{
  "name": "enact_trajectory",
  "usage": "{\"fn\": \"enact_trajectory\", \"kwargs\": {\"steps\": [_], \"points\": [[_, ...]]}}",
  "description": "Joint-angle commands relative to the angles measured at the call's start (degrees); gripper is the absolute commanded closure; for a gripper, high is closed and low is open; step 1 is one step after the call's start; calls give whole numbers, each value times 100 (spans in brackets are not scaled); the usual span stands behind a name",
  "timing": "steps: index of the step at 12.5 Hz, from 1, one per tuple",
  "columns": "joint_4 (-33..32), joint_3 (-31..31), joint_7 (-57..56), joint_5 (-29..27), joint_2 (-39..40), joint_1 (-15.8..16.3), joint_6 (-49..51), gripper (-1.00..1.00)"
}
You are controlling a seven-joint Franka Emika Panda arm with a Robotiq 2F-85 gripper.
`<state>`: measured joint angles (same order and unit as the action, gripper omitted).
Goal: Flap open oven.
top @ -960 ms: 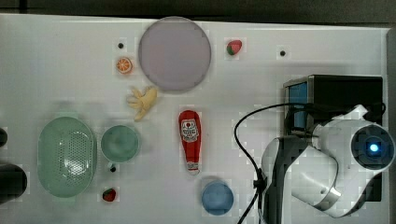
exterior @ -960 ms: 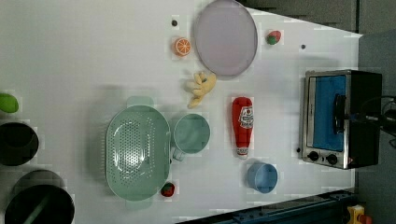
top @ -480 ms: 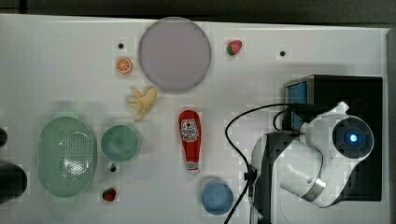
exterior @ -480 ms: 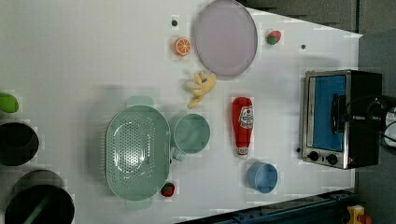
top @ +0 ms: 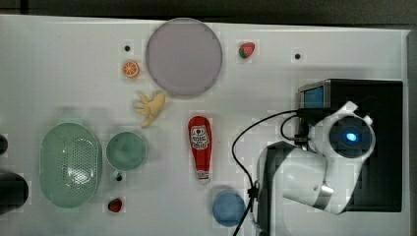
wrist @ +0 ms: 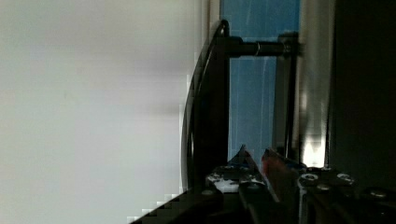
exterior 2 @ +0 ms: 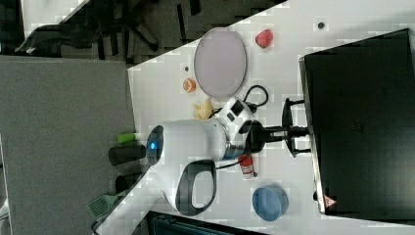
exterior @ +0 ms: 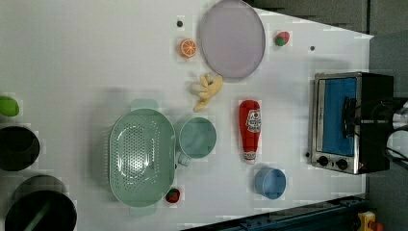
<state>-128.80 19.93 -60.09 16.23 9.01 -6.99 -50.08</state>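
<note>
The oven (exterior: 344, 122) stands at the left view's right, with a black top (top: 373, 147), a silver frame and a blue glass door (wrist: 252, 102) that lies flat against the frame. Its dark bar handle (wrist: 210, 102) stands off the glass. My gripper (exterior 2: 301, 129) reaches from the white wrist (top: 351, 135) across the middle of the handle to the oven's front edge. In the wrist view the gripper (wrist: 256, 156) has its fingertips in the slot between bar and glass. A narrow gap separates them and nothing is between them; the bar lies outside both.
A ketchup bottle (top: 200, 147) and a blue cup (top: 228, 208) lie just in front of the oven and the arm's base. Farther off are a purple plate (top: 183, 56), a teal mug (top: 126, 151) and a green colander (top: 70, 164). A black cable (top: 246, 142) loops beside the arm.
The wrist has shifted toward the top view's left and a little up, over the oven's front edge. The door looks unchanged and the fingers' gap has not changed.
</note>
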Motion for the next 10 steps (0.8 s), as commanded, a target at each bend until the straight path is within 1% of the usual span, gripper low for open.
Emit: {"fn": "enact_trajectory", "kwargs": {"steps": [1,6,7,10], "points": [[-180,-318,1301,648,-19,343,54,65],[-209,-719,2432,1586,293,564,274,65],[-207,-796,2789,1785,403,629,322,65],[-150,-1011,4038,2634,836,885,511,65]]}}
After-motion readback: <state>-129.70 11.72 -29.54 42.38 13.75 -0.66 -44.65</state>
